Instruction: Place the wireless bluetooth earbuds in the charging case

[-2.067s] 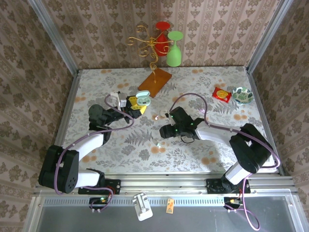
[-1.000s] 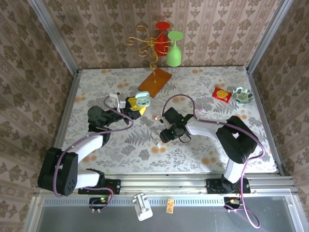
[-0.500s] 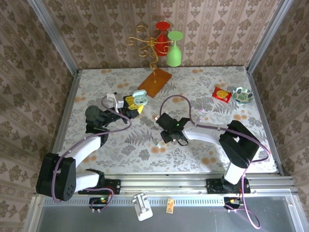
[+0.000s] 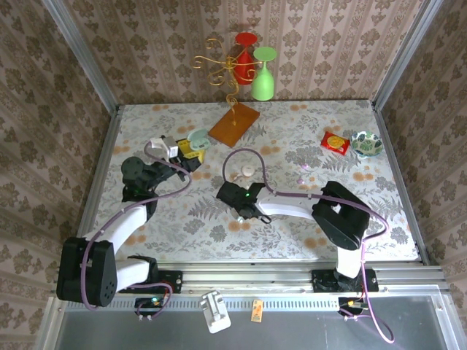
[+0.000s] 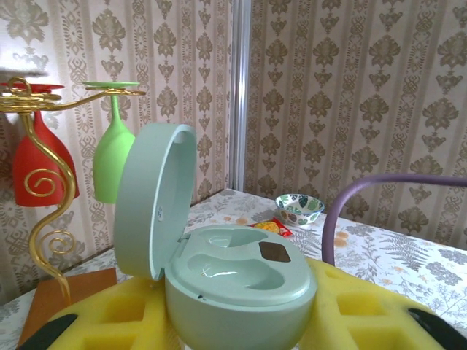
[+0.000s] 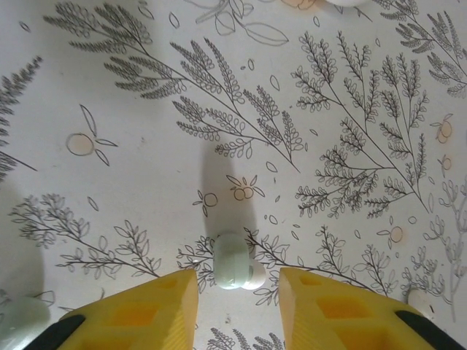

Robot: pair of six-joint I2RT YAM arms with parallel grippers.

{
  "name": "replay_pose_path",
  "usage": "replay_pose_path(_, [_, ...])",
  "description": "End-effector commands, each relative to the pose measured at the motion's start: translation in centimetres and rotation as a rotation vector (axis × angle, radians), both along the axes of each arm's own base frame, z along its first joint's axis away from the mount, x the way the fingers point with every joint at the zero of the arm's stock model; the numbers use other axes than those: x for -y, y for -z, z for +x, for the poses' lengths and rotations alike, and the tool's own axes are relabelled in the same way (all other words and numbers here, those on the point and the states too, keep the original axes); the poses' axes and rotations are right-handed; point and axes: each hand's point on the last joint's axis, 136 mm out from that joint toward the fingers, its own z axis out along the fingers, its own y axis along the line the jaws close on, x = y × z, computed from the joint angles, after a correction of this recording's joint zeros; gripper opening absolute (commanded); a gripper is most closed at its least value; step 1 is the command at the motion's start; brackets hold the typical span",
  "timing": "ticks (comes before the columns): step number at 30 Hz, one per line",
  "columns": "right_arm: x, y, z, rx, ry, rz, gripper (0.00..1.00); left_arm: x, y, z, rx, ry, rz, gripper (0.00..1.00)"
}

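The mint-green charging case [image 5: 241, 284] is pinched at its base between the yellow-padded left jaws, over the far left part of the desk [image 4: 306, 211]. Its lid [image 5: 149, 200] is swung upright and two moulded wells are exposed. One of the wireless bluetooth earbuds [image 6: 232, 271], a small pale bud, is seen lying on the leaf-patterned desk directly between the right jaws, which are held low over the surface and spread to either side of it without touching it.
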Motion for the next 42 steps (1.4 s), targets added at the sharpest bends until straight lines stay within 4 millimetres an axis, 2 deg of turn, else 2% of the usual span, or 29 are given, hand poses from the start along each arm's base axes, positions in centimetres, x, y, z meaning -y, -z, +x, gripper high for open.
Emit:
replay_pose_path(1, [1.0,-0.4,0.5,0.032,0.01,-0.095,0.35,-0.5,-2.3,-0.1,0.085,-0.027,-0.001,0.33])
replay_pose_path(17, [-0.1,1.4,0.3,-0.044,-0.051,-0.135,0.28,-0.6,-2.3,-0.2,0.087,-0.024,0.001,0.33])
replay_pose_path(25, [0.0,2.1,0.4,-0.059,-0.066,-0.171,0.27,-0.5,-2.2,-0.3,0.085,-0.02,0.002,0.33])
replay_pose_path(30, [0.0,2.6,0.3,-0.07,-0.072,-0.184,0.22,-0.5,-2.1,-0.3,0.084,-0.017,0.002,0.33])
replay_pose_path(42, [0.6,3.4,0.4,-0.095,-0.077,-0.214,0.22,-0.5,-2.1,-0.4,0.085,-0.014,0.0,0.33])
